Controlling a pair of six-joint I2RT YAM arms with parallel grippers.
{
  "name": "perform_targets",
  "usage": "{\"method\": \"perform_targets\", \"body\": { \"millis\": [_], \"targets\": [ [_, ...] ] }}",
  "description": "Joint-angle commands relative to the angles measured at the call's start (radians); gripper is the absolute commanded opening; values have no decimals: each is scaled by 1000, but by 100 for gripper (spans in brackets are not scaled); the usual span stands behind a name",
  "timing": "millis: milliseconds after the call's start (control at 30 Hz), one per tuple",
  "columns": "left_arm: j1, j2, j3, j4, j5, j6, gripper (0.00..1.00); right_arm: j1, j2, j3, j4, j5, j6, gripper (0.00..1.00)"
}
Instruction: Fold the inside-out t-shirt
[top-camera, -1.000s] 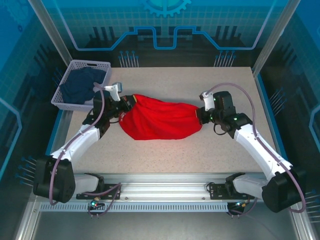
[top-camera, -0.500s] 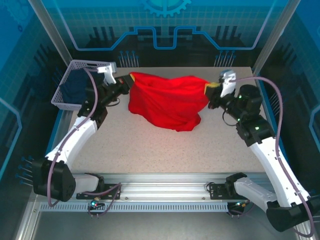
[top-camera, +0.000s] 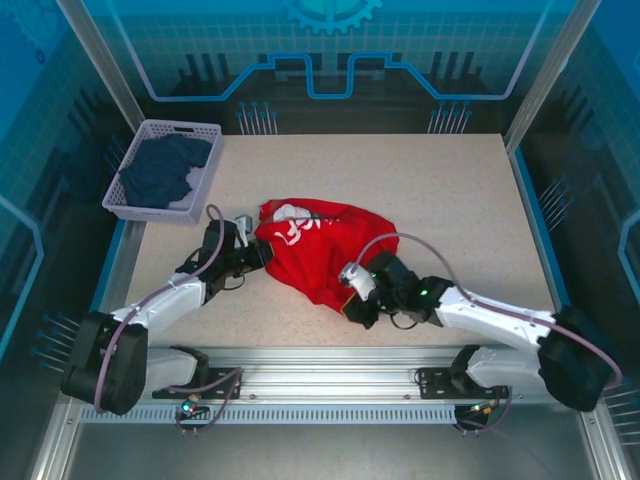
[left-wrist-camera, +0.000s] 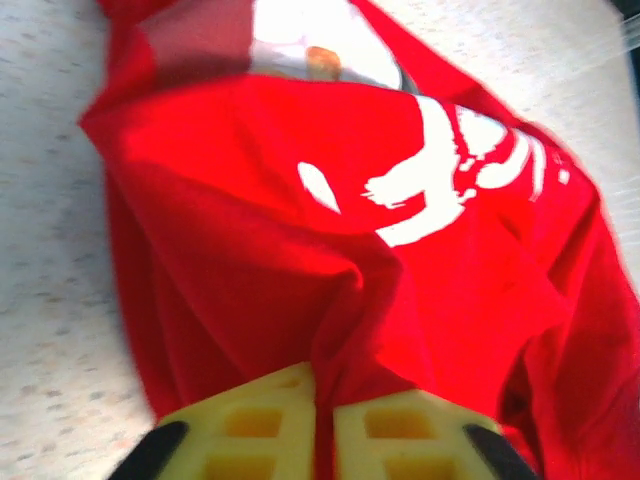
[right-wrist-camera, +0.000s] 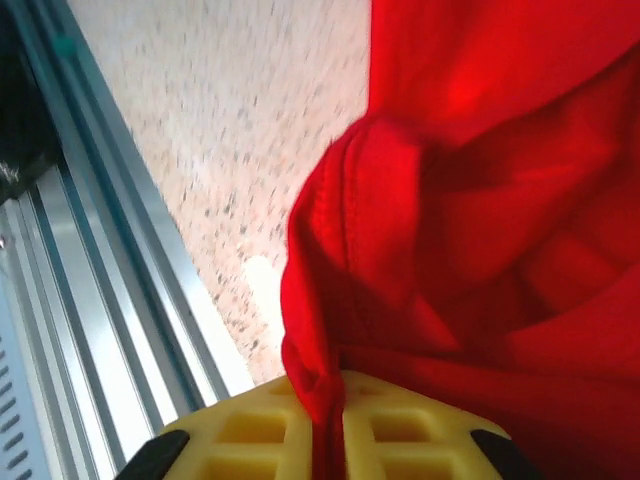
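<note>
Red cloth is what we see most: one red t-shirt (top-camera: 322, 252), lying bunched up on the table (top-camera: 460, 200), near the front and a bit left of the middle. We count two arms, the left arm (top-camera: 165, 297) and the right arm (top-camera: 492, 313). We also count one pale basket (top-camera: 182, 127) at the far left corner and one dark blue cloth (top-camera: 160, 172) inside it, well apart from the shirt.

From above we see the basket and white marks on the shirt. The left wrist view shows those white marks close up, plus a small orange tag (left-wrist-camera: 322, 62) by a white patch. The right wrist view shows a thick seam and the metal rail (right-wrist-camera: 90, 260) along the table's near edge.

The left fingers (left-wrist-camera: 250, 425) pinch a fold of the shirt's left side. The right fingers (right-wrist-camera: 240, 430) pinch a fold at its near edge. From above, the ends of the arms hide both pinched spots.
</note>
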Motion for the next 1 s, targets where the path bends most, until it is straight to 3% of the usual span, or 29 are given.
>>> {"method": "perform_targets", "body": {
  "millis": [0,100,200,333,500,667,800,867,967],
  "targets": [
    [-1,-72,0,-146,-131,17,32,33,33,53,-36,28,-9,29],
    [-39,-167,-1,-204,-193,21,51,-27,-29,84,-41,10,-37,41],
    [-138,-248,14,-264,-306,48,62,-149,-54,89,31,-29,15,47],
    [-294,-221,51,-216,-299,58,63,-226,53,159,1,147,93,46],
    [-499,15,151,-140,-279,81,65,-243,182,229,-35,282,164,43],
    [-546,265,257,-131,-253,38,65,-275,284,282,-47,400,166,47],
    [-547,359,295,-184,-215,43,63,-291,386,330,-14,357,167,47],
    [-547,378,300,-190,-176,49,56,-293,431,350,-7,351,160,39],
    [-546,383,312,-184,-123,61,37,-308,454,395,-17,363,124,12]
  ]
}}
